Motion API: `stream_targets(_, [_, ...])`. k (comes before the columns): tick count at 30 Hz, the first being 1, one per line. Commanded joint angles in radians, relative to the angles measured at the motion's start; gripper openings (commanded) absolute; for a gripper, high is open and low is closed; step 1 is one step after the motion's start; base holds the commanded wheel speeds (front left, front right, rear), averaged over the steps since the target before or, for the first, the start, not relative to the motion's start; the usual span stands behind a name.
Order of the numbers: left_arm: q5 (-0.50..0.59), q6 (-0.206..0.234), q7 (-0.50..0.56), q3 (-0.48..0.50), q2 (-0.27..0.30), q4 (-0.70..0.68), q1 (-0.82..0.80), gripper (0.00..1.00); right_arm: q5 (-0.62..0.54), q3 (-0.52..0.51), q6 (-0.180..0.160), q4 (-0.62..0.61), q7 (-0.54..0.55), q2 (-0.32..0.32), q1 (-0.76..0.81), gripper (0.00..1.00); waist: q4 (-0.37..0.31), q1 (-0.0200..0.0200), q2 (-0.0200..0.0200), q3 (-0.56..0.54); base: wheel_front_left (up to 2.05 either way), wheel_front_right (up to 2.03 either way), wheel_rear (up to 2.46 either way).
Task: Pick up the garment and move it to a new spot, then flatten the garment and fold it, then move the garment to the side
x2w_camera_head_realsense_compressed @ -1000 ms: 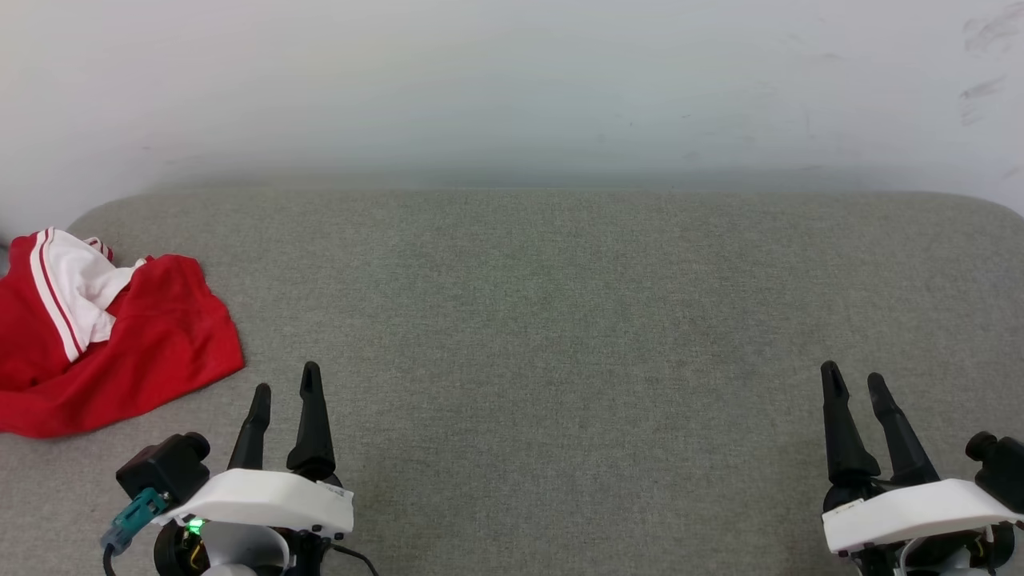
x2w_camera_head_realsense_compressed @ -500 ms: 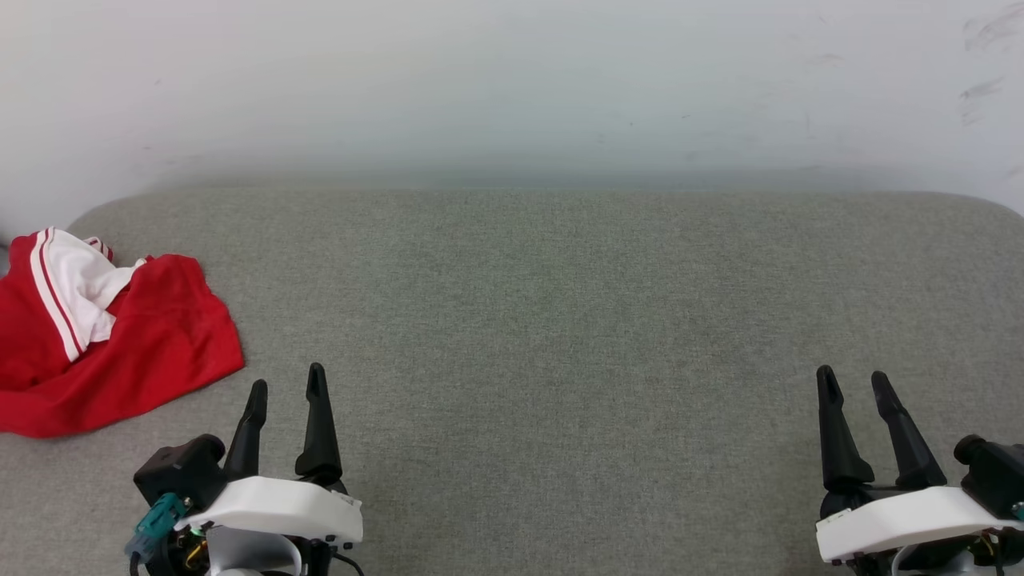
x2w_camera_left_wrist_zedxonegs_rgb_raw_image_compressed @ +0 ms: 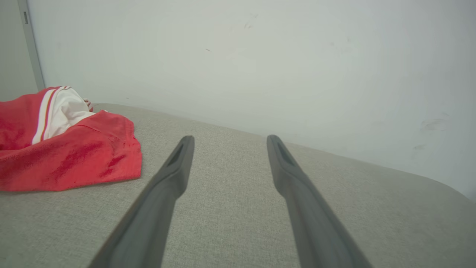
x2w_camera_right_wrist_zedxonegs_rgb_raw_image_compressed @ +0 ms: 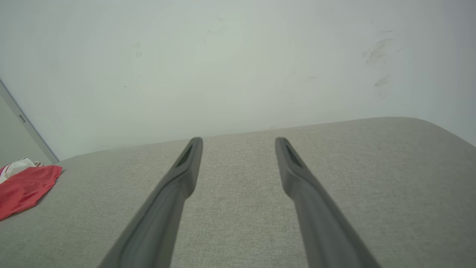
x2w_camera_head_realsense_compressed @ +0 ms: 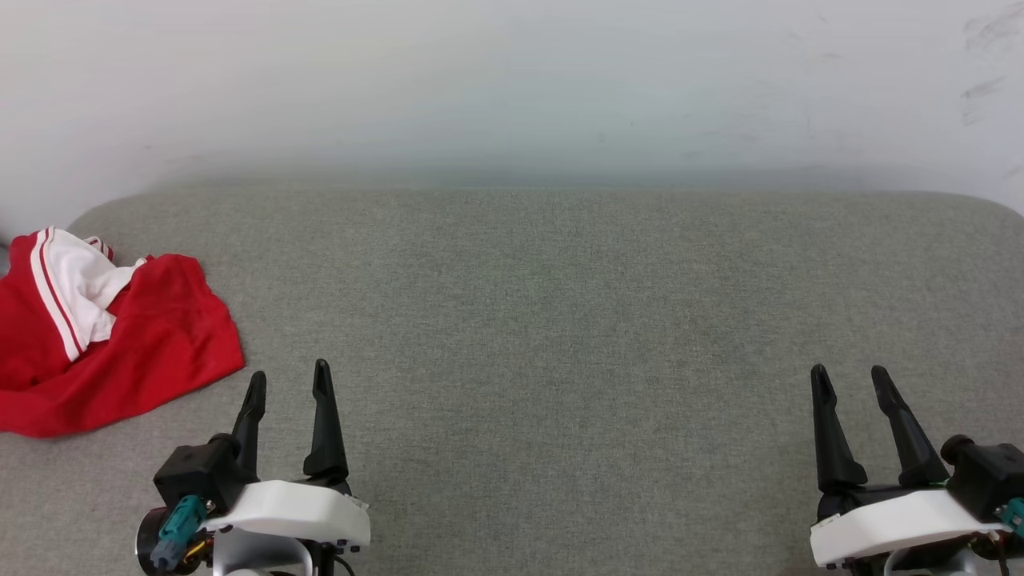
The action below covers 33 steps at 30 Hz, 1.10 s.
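Both grippers stand spread apart and empty: the left gripper (x2w_camera_head_realsense_compressed: 290, 370) at the lower left of the head view, the right gripper (x2w_camera_head_realsense_compressed: 848, 370) at the lower right, each with its two dark fingers pointing up the frame above bare fabric. A pale wall (x2w_camera_head_realsense_compressed: 512, 80) takes up the upper third of that view, with faint dark scuffs (x2w_camera_head_realsense_compressed: 992, 32) in its upper right corner. Below it lies the worktop (x2w_camera_head_realsense_compressed: 560, 320), covered in grey woven fabric, with rounded far corners. The garment (x2w_camera_head_realsense_compressed: 144, 344) lies crumpled at the left edge of the frame, up and to the left of the left gripper and apart from it, well away from the right gripper. It is mostly red, with a white sleeve (x2w_camera_head_realsense_compressed: 76, 280) bunched on top and red-white stripes (x2w_camera_head_realsense_compressed: 44, 280) along the sleeve's edge. In the left wrist view the garment (x2w_camera_left_wrist_zedxonegs_rgb_raw_image_compressed: 74, 156) lies at middle left, beside the left finger of the left gripper (x2w_camera_left_wrist_zedxonegs_rgb_raw_image_compressed: 230, 137) but not touching it. In the right wrist view it (x2w_camera_right_wrist_zedxonegs_rgb_raw_image_compressed: 26, 186) shows small at the left edge, far from the right gripper (x2w_camera_right_wrist_zedxonegs_rgb_raw_image_compressed: 238, 139).
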Motion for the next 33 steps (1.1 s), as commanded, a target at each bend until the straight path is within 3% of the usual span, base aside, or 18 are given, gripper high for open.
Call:
stream_targets(1, [0.020, 0.004, -0.009, -0.003, 0.003, -0.010, 0.008, 1.00, -0.020, 0.001, 0.000, -0.010, -0.010, 0.000, 0.006, 1.00, 0.000, 0.0000, -0.0001, 0.000, 0.00, 0.00, 0.00])
stream_targets(33, [0.201, -0.005, -0.070, -0.015, 0.003, 0.000, 0.028, 1.00, -0.216, 0.014, 0.000, -0.043, -0.069, 0.001, 0.028, 1.00, 0.003, 0.0000, -0.0001, -0.005, 0.00, 0.00, 0.00])
